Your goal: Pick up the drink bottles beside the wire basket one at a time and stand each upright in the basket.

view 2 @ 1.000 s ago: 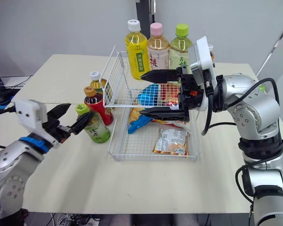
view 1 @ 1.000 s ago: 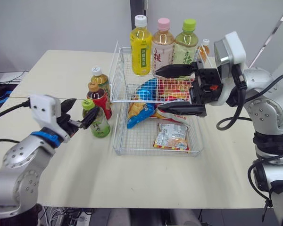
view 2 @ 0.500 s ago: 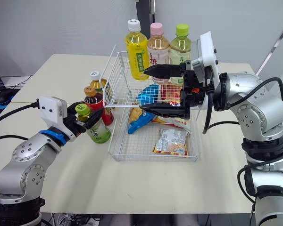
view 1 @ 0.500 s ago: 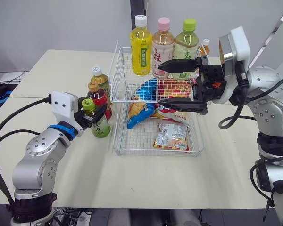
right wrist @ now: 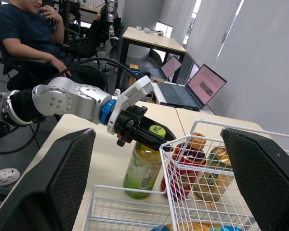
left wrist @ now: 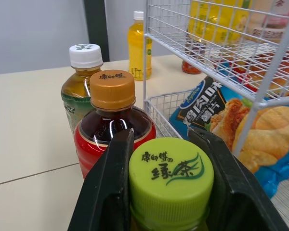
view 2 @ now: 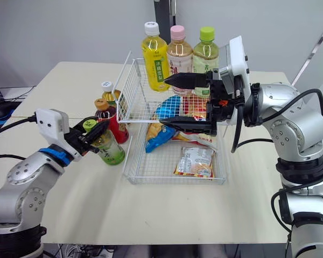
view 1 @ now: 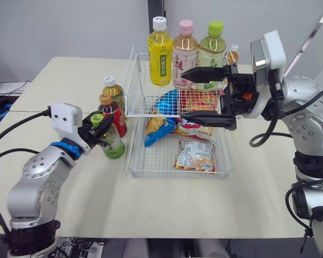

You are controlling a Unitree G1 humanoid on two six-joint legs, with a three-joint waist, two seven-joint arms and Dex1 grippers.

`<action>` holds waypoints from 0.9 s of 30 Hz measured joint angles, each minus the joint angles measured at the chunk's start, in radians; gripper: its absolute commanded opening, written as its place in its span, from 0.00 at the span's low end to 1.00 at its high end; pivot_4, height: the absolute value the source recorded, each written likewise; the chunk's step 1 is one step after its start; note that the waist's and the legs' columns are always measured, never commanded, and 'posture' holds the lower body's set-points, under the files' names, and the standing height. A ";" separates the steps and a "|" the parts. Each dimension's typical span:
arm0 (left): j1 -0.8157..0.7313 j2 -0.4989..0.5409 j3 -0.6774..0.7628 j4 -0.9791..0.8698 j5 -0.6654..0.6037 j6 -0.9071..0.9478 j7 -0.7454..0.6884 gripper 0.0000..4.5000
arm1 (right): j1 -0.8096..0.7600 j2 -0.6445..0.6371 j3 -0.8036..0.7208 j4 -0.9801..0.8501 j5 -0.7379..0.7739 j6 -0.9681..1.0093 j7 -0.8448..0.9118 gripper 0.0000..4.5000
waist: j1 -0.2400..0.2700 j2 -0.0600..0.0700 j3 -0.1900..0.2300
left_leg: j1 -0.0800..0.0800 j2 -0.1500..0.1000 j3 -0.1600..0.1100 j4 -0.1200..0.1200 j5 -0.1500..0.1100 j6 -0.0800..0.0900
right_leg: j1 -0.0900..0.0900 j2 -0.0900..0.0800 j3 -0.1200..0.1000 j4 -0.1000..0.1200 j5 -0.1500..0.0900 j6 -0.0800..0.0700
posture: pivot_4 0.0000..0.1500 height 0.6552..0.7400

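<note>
Three bottles stand left of the wire basket [view 1: 175,174]: a green-capped tea bottle [view 1: 112,143], a red one with a brown cap [view 1: 113,112] and a white-capped one [view 1: 113,89]. My left gripper [view 1: 101,124] is shut on the green-capped bottle's neck, one finger pressed to each side. That bottle still rests on the table, leaning a little. My right gripper [view 1: 184,94] hangs wide open over the basket's back half, holding nothing. Yellow [view 1: 160,51], pink-capped [view 1: 185,52] and green-capped [view 1: 211,49] bottles stand upright at the basket's back.
Snack bags lie in the basket: a blue chip bag [view 1: 158,127] and a flat packet [view 1: 196,156]. A small orange bottle [view 1: 234,54] stands behind the basket. The right wrist view catches a seated person [right wrist: 24,33] beyond the table.
My left gripper came in from the left and closed its fingers on the green bottle's neck. The right gripper held still over the basket and stays open.
</note>
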 measured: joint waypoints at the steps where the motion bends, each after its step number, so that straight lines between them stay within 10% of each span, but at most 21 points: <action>1: -0.004 0.023 0.023 0.000 -0.021 0.005 -0.012 0.31 | 0.000 0.000 0.000 0.000 0.000 0.000 -0.003 1.00 | 0.000 0.000 0.000 | 0.000 0.000 0.000 0.000 0.000 0.000 | 0.000 0.000 0.000 0.000 0.000 0.000 | 1.00 1.00; 15: -0.460 0.539 0.202 0.249 -0.433 0.325 -0.243 0.31 | 0.001 0.005 -0.042 0.014 0.000 -0.013 -0.059 1.00 | 0.002 -0.001 0.003 | -0.001 -0.001 0.000 -0.002 0.000 0.000 | -0.001 0.000 -0.002 -0.003 -0.001 0.002 | 1.00 1.00; 27: -1.019 0.411 -0.146 0.490 -0.423 0.343 -0.434 0.31 | 0.085 -0.066 -0.135 -0.090 0.012 0.025 -0.168 1.00 | 0.007 -0.001 0.004 | -0.002 -0.001 0.001 -0.002 0.000 0.000 | -0.001 0.000 -0.001 -0.003 -0.001 0.002 | 1.00 1.00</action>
